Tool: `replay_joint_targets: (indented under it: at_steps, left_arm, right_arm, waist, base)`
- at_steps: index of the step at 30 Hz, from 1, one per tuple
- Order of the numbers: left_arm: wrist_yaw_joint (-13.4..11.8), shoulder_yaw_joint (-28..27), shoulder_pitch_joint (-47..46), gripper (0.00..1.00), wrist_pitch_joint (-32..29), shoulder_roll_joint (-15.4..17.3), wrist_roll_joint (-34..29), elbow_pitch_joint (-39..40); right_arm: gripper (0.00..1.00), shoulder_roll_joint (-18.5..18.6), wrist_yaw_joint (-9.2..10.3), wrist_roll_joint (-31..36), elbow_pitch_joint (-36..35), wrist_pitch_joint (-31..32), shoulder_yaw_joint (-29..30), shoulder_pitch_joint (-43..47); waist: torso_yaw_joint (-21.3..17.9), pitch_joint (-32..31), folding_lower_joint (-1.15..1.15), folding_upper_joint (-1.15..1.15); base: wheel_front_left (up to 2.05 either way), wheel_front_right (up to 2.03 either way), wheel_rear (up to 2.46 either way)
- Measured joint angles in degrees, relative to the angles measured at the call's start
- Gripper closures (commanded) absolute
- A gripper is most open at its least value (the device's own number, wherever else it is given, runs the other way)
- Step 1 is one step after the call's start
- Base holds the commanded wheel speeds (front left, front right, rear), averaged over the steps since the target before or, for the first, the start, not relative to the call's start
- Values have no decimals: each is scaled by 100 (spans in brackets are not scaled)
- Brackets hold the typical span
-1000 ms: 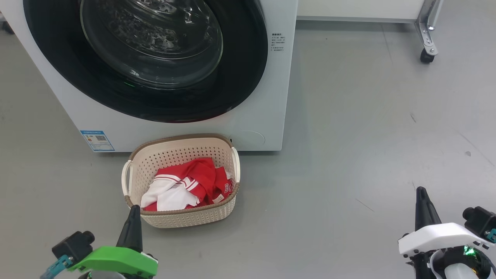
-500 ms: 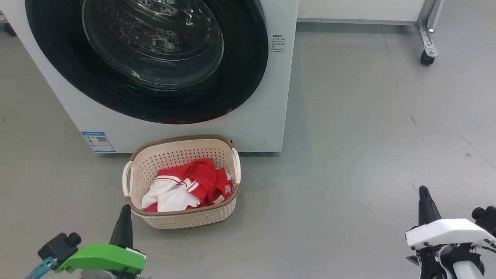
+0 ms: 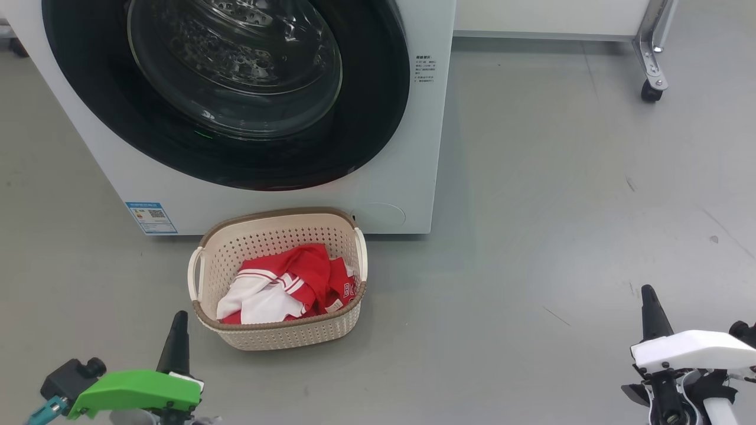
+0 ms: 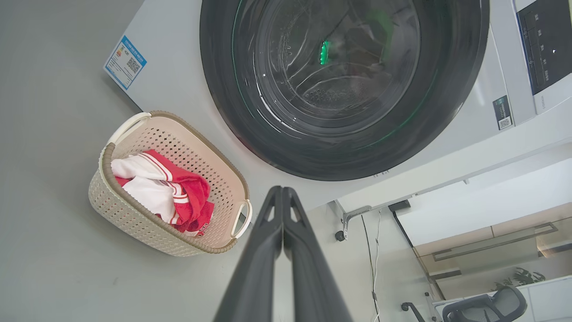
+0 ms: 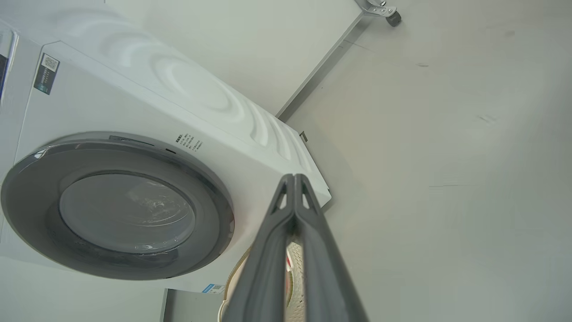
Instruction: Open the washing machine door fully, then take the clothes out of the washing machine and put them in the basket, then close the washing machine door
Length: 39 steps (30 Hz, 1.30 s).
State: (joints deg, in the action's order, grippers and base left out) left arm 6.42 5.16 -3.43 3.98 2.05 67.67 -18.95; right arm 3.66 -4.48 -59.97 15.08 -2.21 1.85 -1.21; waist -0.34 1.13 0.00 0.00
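Both arms have shifted slightly since a second ago. The left fingers (image 3: 177, 345) and right fingers (image 3: 651, 316) are clenched, empty. The clothes (image 3: 283, 286) lie in the basket (image 3: 271, 213) on the floor (image 3: 531, 236), just ahead-right of the left fingers.

Blue label (image 3: 151, 217) on washing machine (image 3: 407, 177) — text too small to read.

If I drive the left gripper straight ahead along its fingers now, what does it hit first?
Probably the white front of the washing machine, just under the black rim of the washing machine door. The left gripper, shut, points past the basket, whose handle lies close beside; depth is unclear.
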Motion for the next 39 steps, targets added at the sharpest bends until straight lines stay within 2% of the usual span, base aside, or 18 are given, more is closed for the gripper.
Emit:
replay_joint_targets:
  at_steps: [39]
  left_arm:
    - [45, -636, -9, 100, -739, 90, 2280, 268]
  right_arm:
    - [100, -119, -202, -2767, 67, 754, 531, -192]
  waist:
    - [30, -87, 0, 0]
  base:
    - [0, 0, 0]
